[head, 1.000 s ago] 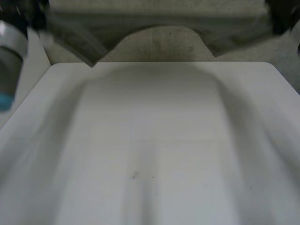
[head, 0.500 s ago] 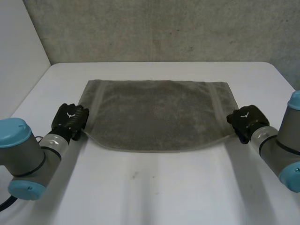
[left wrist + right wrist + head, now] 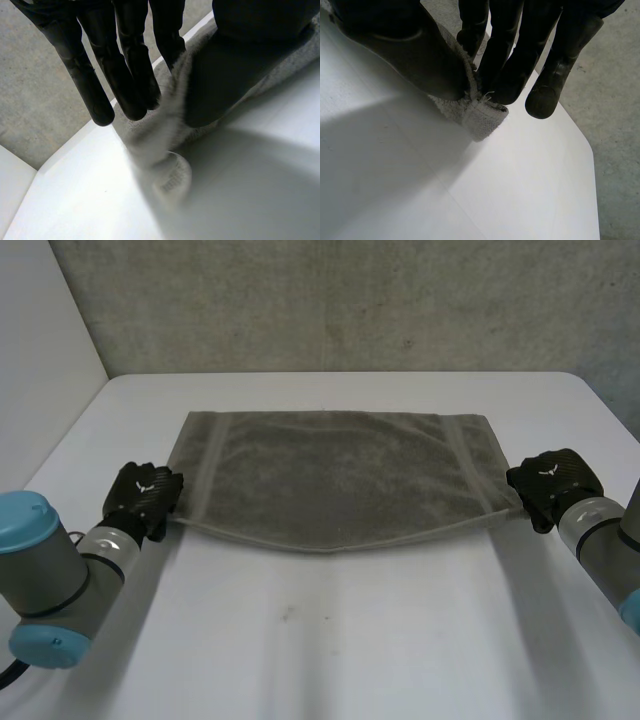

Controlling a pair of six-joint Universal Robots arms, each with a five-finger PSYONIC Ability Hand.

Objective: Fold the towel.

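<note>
Grey towel (image 3: 330,475) spread on the white surface (image 3: 350,640); left robot hand (image 3: 146,497) and right robot hand (image 3: 553,482) each pinch a near corner. Judged: no fold made yet.

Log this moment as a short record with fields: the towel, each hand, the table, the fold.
towel: grey, spread open, long side across the table, near edge dipping in its middle
left hand: pinches the towel's near left corner between thumb and fingers
right hand: pinches the near right corner the same way
table: white, towel on its far half
fold: not yet made
</note>
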